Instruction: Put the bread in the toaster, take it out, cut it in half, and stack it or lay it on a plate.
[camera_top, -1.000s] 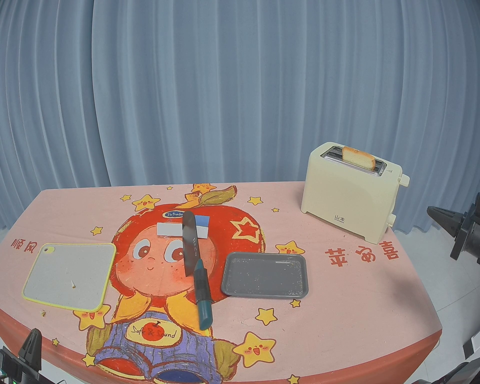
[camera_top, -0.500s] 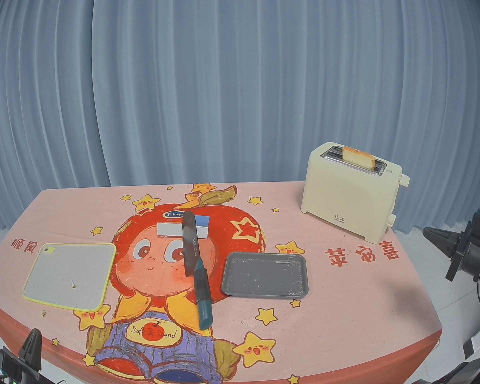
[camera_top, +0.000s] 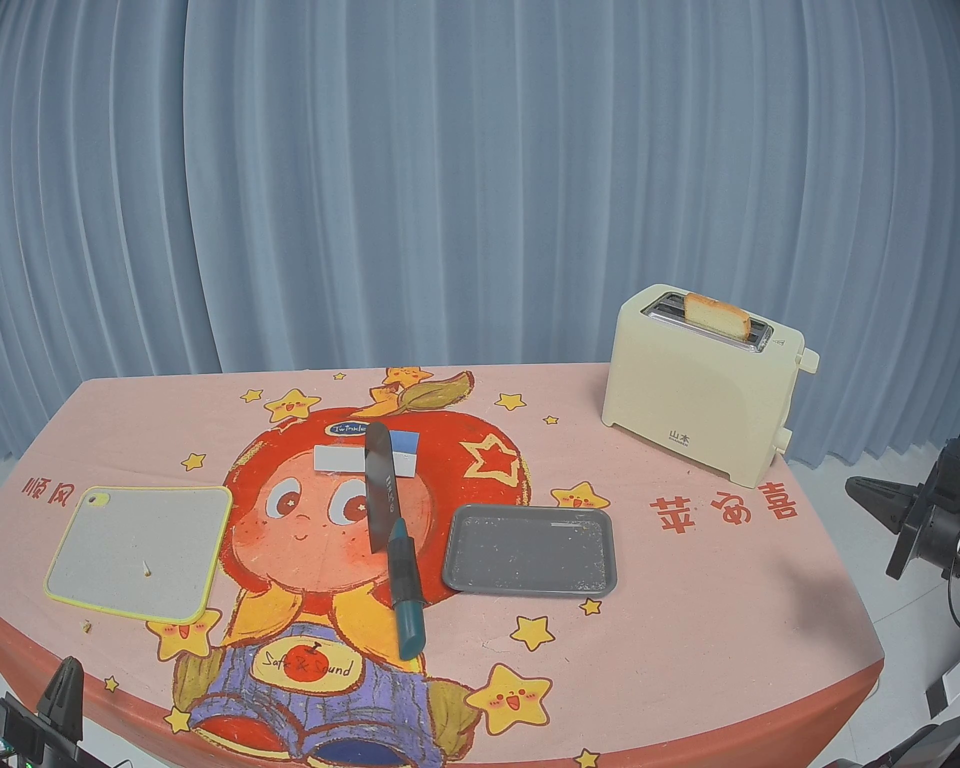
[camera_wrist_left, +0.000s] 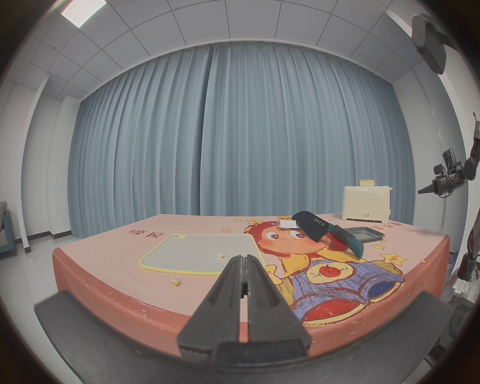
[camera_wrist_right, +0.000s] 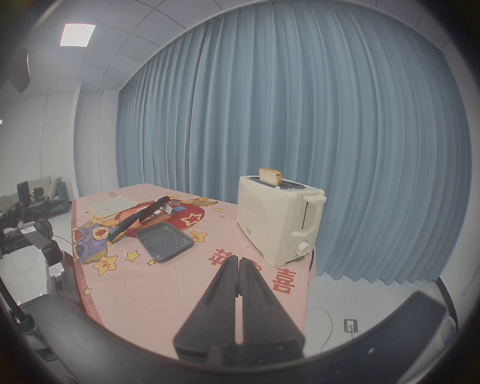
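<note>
Right jaws lower, bread (camera_top: 717, 315) in toaster (camera_top: 700, 400), seemingly toasted

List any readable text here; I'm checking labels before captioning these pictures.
"Safe & Sound": tablecloth, on the cartoon figure's front.
Red characters at both tablecloth ends: stylised, not surely readable.
Toaster front mark: too small.
Knife blade print: too small.

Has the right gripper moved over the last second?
Yes. In the head view the right gripper has sunk lower in the picture against the toaster, which stayed put. It sits off the table's right edge.
</note>
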